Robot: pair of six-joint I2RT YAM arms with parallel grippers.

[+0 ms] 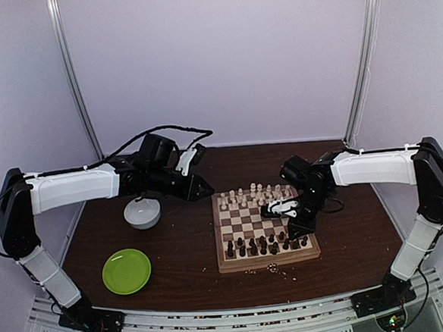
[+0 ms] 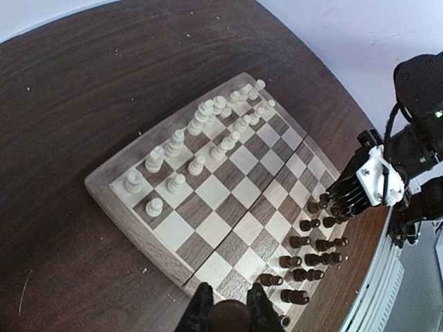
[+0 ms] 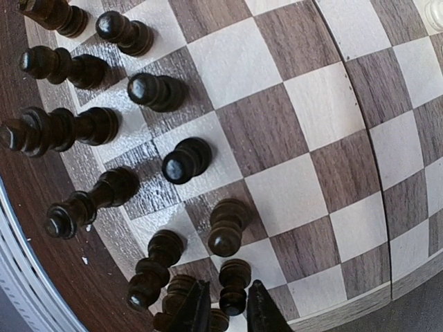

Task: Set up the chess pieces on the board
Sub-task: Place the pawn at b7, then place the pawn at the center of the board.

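Note:
The board (image 1: 270,262) lies right of centre on the dark table. Pale chess pieces (image 1: 250,194) stand in two rows along its far side, dark chess pieces (image 1: 261,245) along its near side. My left gripper (image 1: 204,186) hovers off the board's left far corner. In the left wrist view it (image 2: 227,308) is shut on a dark round piece (image 2: 230,319). My right gripper (image 1: 295,235) reaches down over the board's right side. In the right wrist view it (image 3: 228,294) is slightly open, its fingers straddling a dark pawn (image 3: 234,287) that stands on a square.
A white bowl (image 1: 143,212) sits left of the board, under the left arm. A green plate (image 1: 126,271) lies near the front left. Pale crumbs (image 1: 274,268) are scattered by the board's near edge. Other dark pieces (image 3: 149,270) crowd close to the right fingers.

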